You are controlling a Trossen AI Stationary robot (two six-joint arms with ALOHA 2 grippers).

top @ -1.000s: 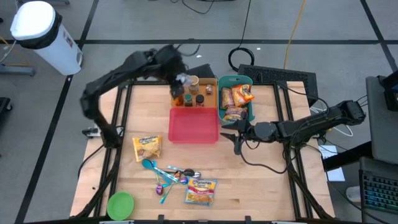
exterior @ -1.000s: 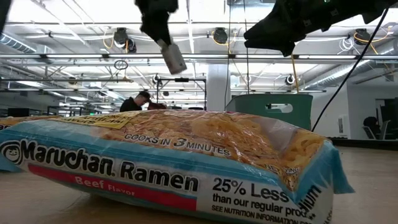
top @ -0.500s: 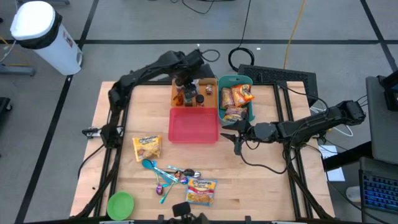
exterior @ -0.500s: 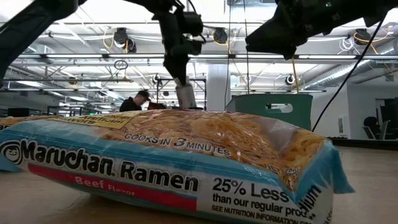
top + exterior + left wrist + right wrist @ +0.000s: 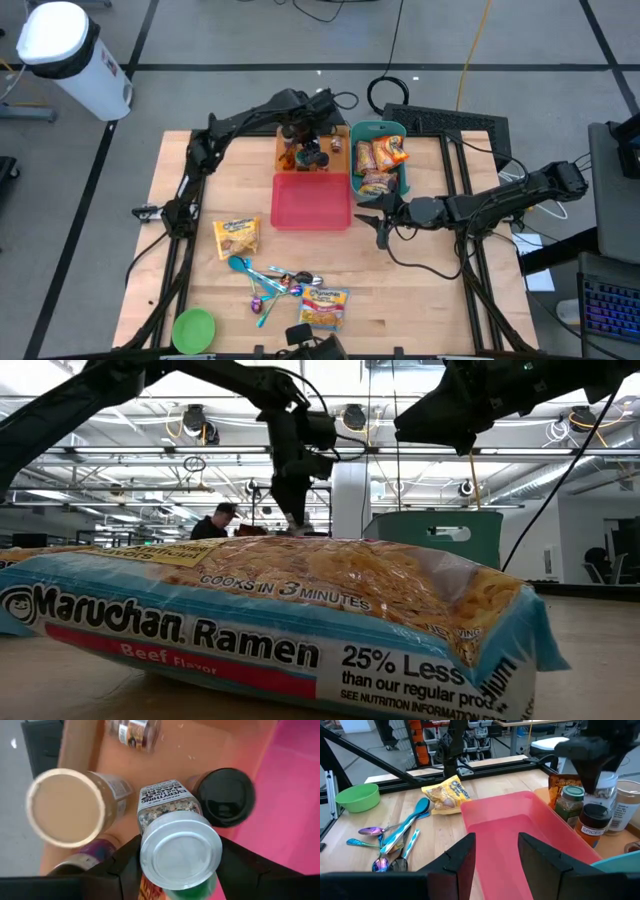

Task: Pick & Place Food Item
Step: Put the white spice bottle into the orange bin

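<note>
My left gripper (image 5: pixel 181 870) reaches down into the orange bin (image 5: pixel 284 140) at the table's far middle and is shut on a silver-lidded seasoning jar (image 5: pixel 176 820). Around that jar stand a tan-lidded jar (image 5: pixel 65 807), a black-lidded jar (image 5: pixel 225 795) and a green-lidded jar (image 5: pixel 570 795). My right gripper (image 5: pixel 372 222) hovers open just right of the pink bin (image 5: pixel 312 200), with nothing between its fingers. One ramen pack (image 5: pixel 237 237) lies flat on the table's left, and another ramen pack (image 5: pixel 323 307) lies near the front. My left gripper pinches the jar at the two sides of its silver lid (image 5: pixel 150 855), one finger on each side. The fingers come from above, pointing steeply down. The jar is nearly upright, lid up, among the other jars. Its bottom is hidden, so I cannot tell whether it stands on the bin floor.
A teal bin (image 5: pixel 378 128) with snack packs stands right of the orange bin. Several spoons (image 5: pixel 270 285) and a green bowl (image 5: pixel 194 328) lie near the front left. The near ramen pack (image 5: pixel 270 620) fills the low view. A white waste bin (image 5: pixel 70 55) stands off the table.
My left gripper has come down toward the orange bin with the jar and has tipped from slanting to pointing almost straight down. The jar has gone from tilted and high above the table to nearly upright among the other jars.
</note>
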